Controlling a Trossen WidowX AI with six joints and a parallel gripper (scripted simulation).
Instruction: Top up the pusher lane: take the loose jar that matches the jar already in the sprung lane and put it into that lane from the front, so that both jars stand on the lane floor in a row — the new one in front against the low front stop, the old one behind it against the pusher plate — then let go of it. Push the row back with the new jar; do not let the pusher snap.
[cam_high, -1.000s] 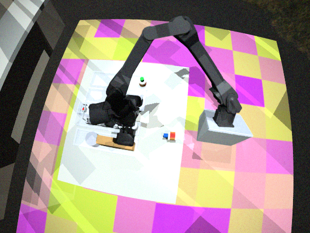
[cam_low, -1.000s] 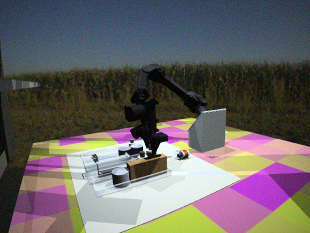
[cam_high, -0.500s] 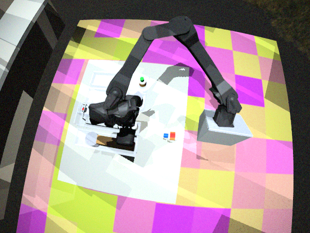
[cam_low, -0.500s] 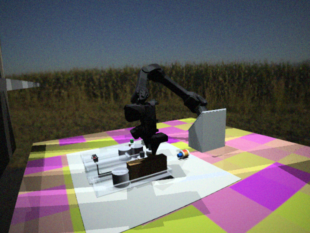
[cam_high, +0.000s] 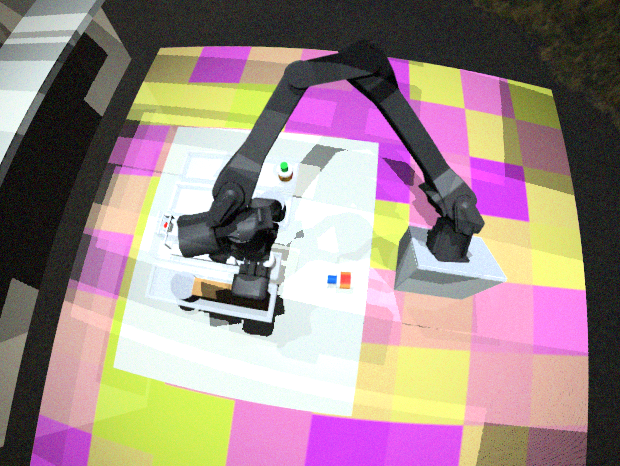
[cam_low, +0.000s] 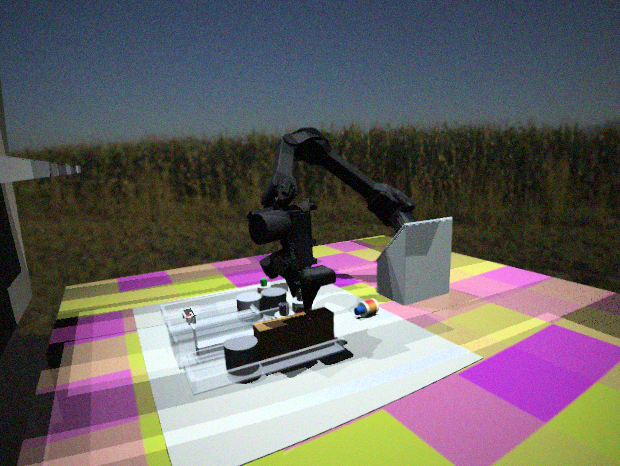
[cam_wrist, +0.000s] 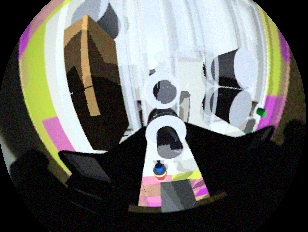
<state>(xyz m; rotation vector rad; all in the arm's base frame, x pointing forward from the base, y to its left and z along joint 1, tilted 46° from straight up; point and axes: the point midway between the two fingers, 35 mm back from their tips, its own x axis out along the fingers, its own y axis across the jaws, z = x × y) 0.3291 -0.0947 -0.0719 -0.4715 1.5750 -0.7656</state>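
Note:
My gripper (cam_high: 256, 270) (cam_low: 306, 309) (cam_wrist: 164, 127) is shut on a white jar with a dark grey lid (cam_wrist: 169, 142), low at the front end of the clear lanes. A similar jar (cam_wrist: 164, 91) (cam_low: 283, 308) stands in the lane just beyond the held one, toward the back. In the wrist view the two look close together in a row; I cannot tell whether they touch. The arm hides most of this lane in the top view. The pusher plate, the front stop and the held jar's base cannot be made out.
Brown boxes (cam_high: 212, 289) (cam_low: 293, 333) and a grey cylinder (cam_high: 183, 286) (cam_low: 241, 349) fill the neighbouring lane. Two grey cylinders (cam_wrist: 245, 67) (cam_wrist: 234, 107) stand across from them. A green-capped jar (cam_high: 284, 171) (cam_wrist: 261, 112) stands beyond. An orange-and-white jar (cam_high: 345, 280) (cam_low: 369, 307) with a blue cap lies on its side.

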